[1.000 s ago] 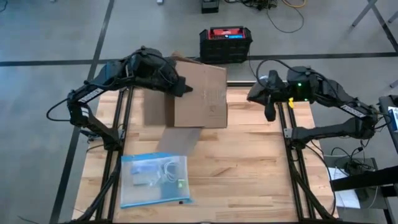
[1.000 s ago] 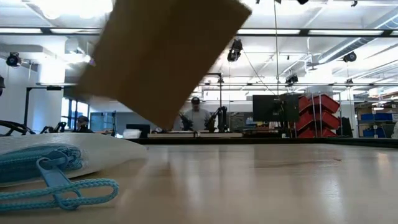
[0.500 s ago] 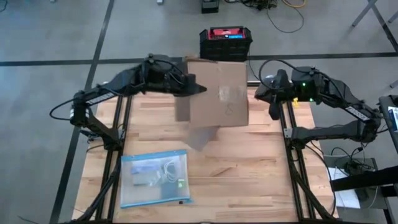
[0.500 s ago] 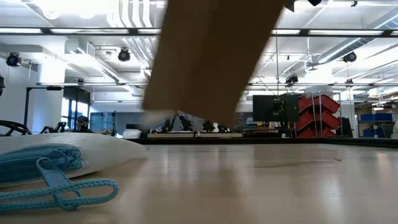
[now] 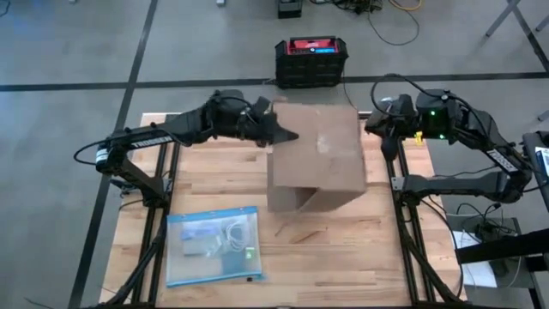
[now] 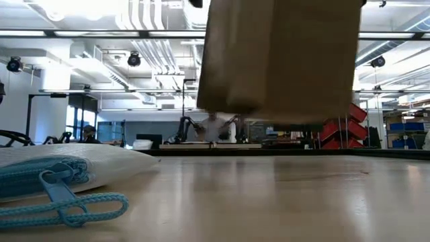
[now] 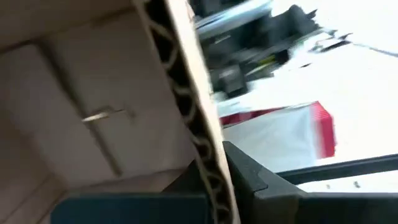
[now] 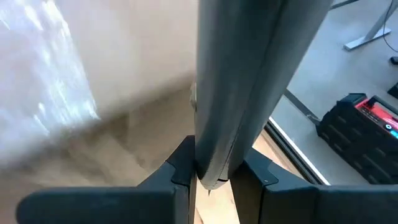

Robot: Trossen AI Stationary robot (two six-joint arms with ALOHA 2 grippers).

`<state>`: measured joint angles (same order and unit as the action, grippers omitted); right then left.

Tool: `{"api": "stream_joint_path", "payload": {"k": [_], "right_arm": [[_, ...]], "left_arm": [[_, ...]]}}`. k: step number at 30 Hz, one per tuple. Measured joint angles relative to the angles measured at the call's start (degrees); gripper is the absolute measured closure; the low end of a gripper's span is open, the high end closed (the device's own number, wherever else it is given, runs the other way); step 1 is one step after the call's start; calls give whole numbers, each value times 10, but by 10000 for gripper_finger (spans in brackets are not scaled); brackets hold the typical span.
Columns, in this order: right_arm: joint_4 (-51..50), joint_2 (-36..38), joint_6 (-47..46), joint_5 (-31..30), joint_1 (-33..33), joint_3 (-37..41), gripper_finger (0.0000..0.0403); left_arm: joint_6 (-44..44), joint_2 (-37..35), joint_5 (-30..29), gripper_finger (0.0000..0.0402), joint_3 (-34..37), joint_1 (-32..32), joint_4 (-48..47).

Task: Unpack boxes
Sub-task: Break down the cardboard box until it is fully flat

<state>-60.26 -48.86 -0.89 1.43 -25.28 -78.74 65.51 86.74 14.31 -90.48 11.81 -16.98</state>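
Brown cardboard box [image 5: 317, 154], lifted off table

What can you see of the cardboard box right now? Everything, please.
The cardboard box is plain brown corrugated board, with a clear tape strip on its upper face and the fluting showing at a cut edge. It hangs clear of the table, roughly level in the low view, over the far middle, one flap drooping below it. The left gripper is shut on its left wall edge; the right gripper sits at its right side, with the box wall right up against it in the right wrist view.
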Motion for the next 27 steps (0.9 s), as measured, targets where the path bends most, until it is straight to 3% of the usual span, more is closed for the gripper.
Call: {"api": "stream_joint_path", "payload": {"k": [6, 15, 19, 27], "right_arm": [[1, 0, -7, 9, 0, 4, 355], [36, 1, -11, 59, 8, 41, 355], [59, -4, -14, 80, 27, 50, 355], [85, -15, -31, 80, 70, 77, 355]], "left_arm": [[-123, -4, 0, 401, 21, 12, -129], [-292, -9, 19, 401, 23, 42, -218], [-327, -10, 19, 400, 23, 52, -226], [-407, -38, 15, 331, 24, 56, -227]]}}
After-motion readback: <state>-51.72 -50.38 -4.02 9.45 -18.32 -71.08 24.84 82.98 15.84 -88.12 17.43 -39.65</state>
